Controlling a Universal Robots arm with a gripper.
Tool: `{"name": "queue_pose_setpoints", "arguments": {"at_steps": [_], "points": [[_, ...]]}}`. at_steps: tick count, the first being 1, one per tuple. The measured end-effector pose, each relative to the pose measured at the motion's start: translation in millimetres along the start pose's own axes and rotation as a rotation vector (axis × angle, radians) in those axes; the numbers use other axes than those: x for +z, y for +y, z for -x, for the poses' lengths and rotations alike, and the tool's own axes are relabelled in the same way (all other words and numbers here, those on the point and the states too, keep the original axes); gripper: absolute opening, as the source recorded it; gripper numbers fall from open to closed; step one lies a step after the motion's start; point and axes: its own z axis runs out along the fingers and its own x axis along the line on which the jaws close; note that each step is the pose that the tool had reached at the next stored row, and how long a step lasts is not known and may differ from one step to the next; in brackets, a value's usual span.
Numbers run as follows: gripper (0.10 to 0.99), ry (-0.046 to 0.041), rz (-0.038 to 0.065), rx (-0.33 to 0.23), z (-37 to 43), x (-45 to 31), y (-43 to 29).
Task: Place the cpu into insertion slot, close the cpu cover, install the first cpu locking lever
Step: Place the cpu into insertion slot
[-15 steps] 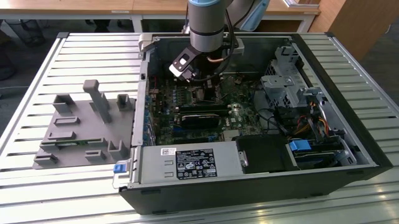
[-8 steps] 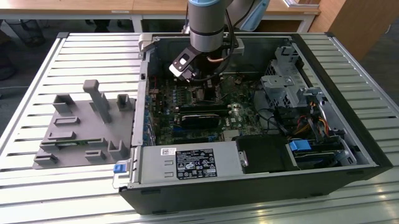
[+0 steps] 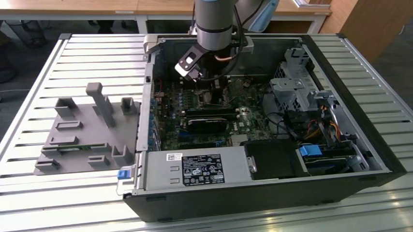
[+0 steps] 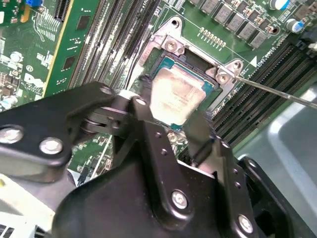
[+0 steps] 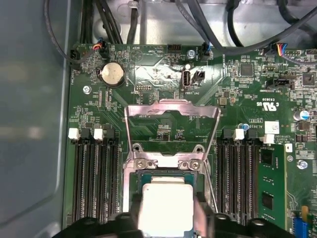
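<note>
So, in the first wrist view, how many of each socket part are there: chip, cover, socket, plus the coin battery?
Pale silver-beige square cpu: 1
Thin silver metal cpu cover frame, raised open: 1
Square silver-rimmed insertion slot: 1
Round silver coin battery: 1
Total: 4

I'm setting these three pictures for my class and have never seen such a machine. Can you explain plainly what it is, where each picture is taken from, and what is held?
It is one robot arm reaching down into an opened computer case that lies on a slatted metal table; a grey plastic fixture sits at the exterior view's left. That view comes from a camera off the arm. Both wrist views come from cameras riding on the arm, looking at the green circuit board. There the gripper holds nothing; the cpu, a pale metal square, lies in the insertion slot. The cpu cover, a silver frame, stands swung open.
</note>
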Motion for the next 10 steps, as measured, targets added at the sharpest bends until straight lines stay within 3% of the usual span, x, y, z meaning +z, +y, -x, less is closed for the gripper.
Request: {"name": "queue_pose_setpoints", "arguments": {"at_steps": [1, 6, 8, 9, 10], "points": [[0.525, 0.0000, -0.001, 0.000, 0.0, -1.2, 0.2], [0.290, 0.0002, -0.012, 0.000, 0.0, -2.4, 2.1], [0.290, -0.0002, -0.017, 0.000, 0.0, -2.6, 2.8], [0.173, -0.0002, -0.019, 0.000, 0.0, -2.7, 3.0], [0.114, -0.0003, -0.019, 0.000, 0.0, -2.9, 3.1]]}}
